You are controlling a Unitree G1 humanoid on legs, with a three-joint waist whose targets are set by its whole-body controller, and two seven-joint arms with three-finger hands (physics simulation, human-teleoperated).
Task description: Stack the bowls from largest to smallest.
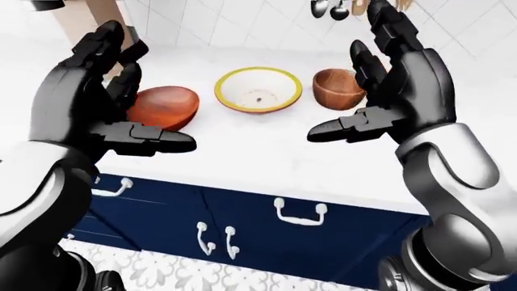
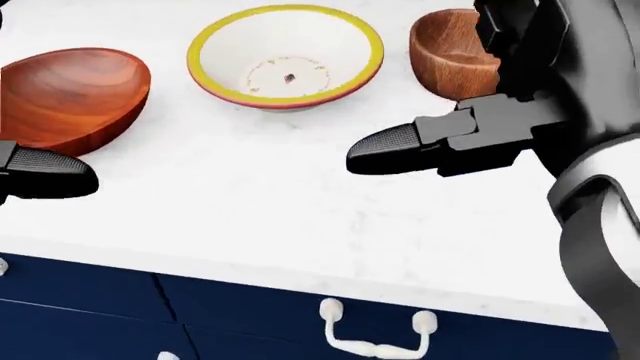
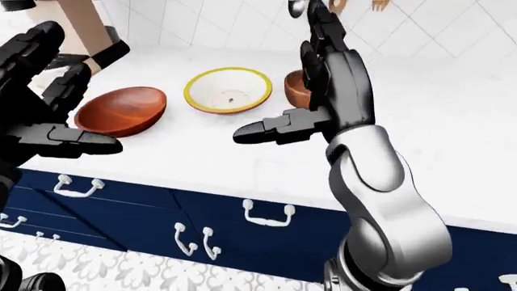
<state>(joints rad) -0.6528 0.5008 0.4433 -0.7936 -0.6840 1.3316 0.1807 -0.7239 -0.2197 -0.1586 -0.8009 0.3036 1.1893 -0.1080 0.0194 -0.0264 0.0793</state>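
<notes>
Three bowls sit in a row on the white counter (image 1: 242,151). A wide reddish wooden bowl (image 1: 164,107) is at the left, a white bowl with a yellow rim (image 1: 257,90) in the middle, and a small deep brown wooden bowl (image 1: 337,88) at the right. My left hand (image 1: 113,91) is raised, open and empty, in front of the reddish bowl. My right hand (image 1: 380,85) is raised, open and empty, partly covering the small brown bowl. Neither hand touches a bowl.
Navy cabinet doors and drawers with white handles (image 1: 299,212) run under the counter edge. A white tiled wall (image 1: 266,24) rises behind the bowls, with hanging utensils (image 1: 331,8) at the top. Patterned floor (image 1: 162,273) shows at the bottom.
</notes>
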